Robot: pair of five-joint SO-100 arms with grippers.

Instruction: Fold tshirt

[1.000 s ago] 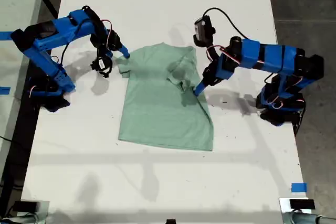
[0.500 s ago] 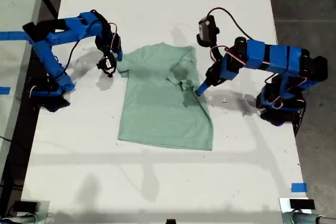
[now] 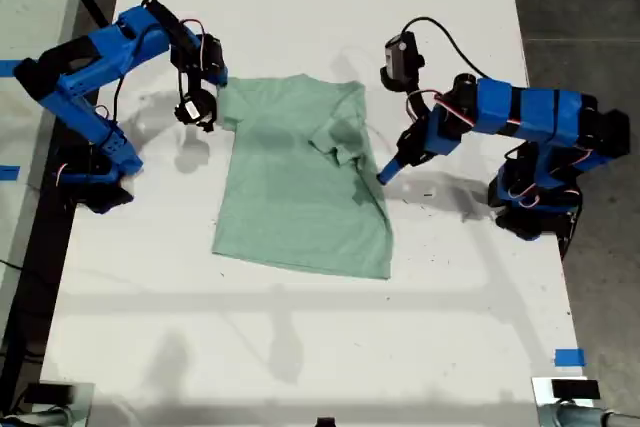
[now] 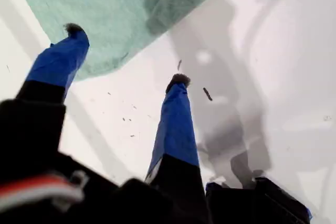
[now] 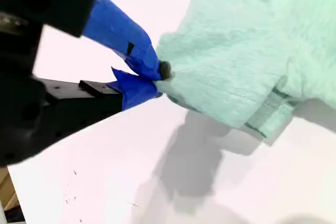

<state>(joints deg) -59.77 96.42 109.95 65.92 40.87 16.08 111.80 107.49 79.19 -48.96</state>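
Tshirt (image 3: 300, 182) position: flat on the white table (image 3: 300, 347), mid-surface, between the two blue arms, with its sleeve end toward the top of the exterior view and its hem toward the bottom. One sleeve is already turned inward across the body near the exterior view's right edge of the cloth.

My second gripper (image 5: 157, 77) has its fingers pressed together on a pinch of cloth at the sleeve corner toward the exterior view's left; the wrist view shows fabric bunched at the tips and raised clear of the table. My first gripper (image 4: 126, 56) has its fingers spread, one tip over the cloth edge and the other over bare table, holding nothing.

Recommended procedure, as a judgement:
- Carry the pinched sleeve inward over the body with minimal lift, so the remaining cloth does not drag.
- Release only once the sleeve lies flat.
- Bring my first gripper down on the side edge as an anchor, or keep it clear of the fold path.

Material: thin, soft knit in plain pale mint green, limp and easily wrinkled. The sleeve has a stitched, doubled hem. The table is smooth and matte, so the shirt probably slides readily.
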